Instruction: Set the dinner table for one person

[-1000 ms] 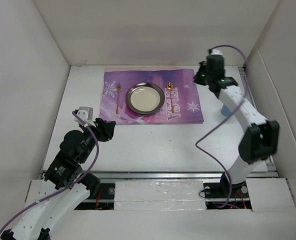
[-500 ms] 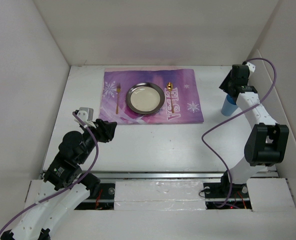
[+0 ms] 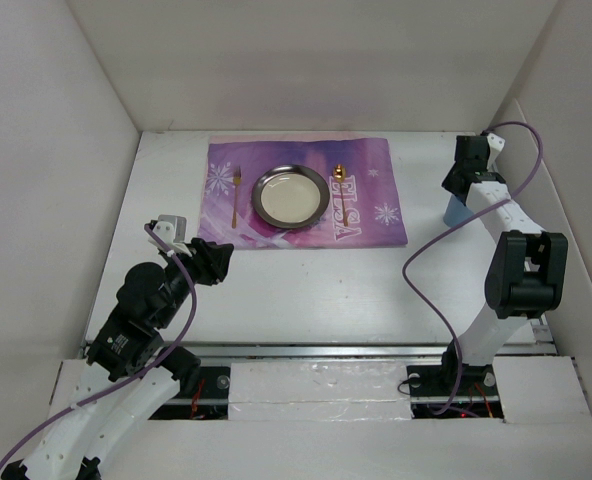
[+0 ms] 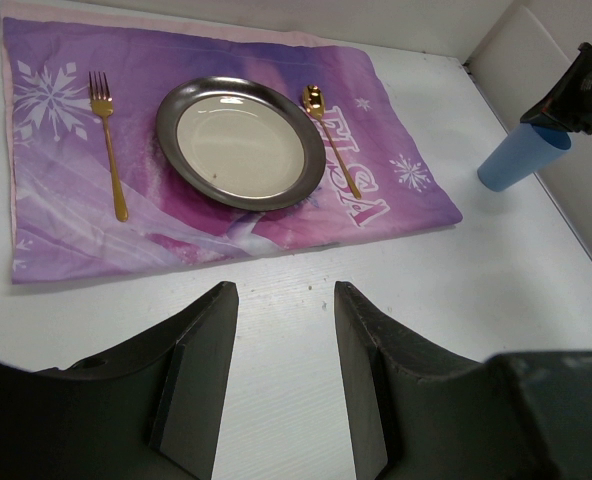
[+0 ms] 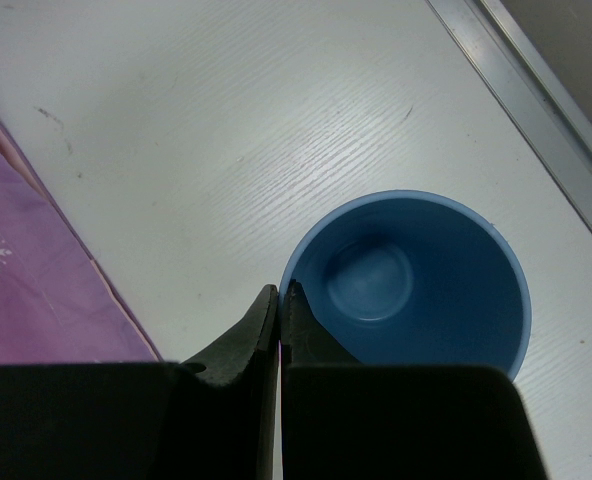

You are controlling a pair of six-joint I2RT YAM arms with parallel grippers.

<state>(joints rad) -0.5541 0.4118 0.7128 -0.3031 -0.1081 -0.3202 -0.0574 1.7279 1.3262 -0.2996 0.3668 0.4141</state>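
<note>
Top view: right arm point(image 3: 498, 218) hides most of cup point(image 3: 454, 212) near tabletop point(image 3: 306, 290) right edge. Wrist view: right fingers point(image 5: 276, 305) closed at rim, pinch unclear. Left fingers point(image 4: 204, 360) apart, empty.

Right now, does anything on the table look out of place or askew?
Only the blue cup: it stands upright on the bare dinner table, right of the placemat, apart from the plate, fork and spoon. The right gripper pinches its rim.

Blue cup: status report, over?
Right pincer shut on blue cup's rim. Left pincer open, empty. Cup upright on dinner table, beside placemat. Nothing in the way.
</note>
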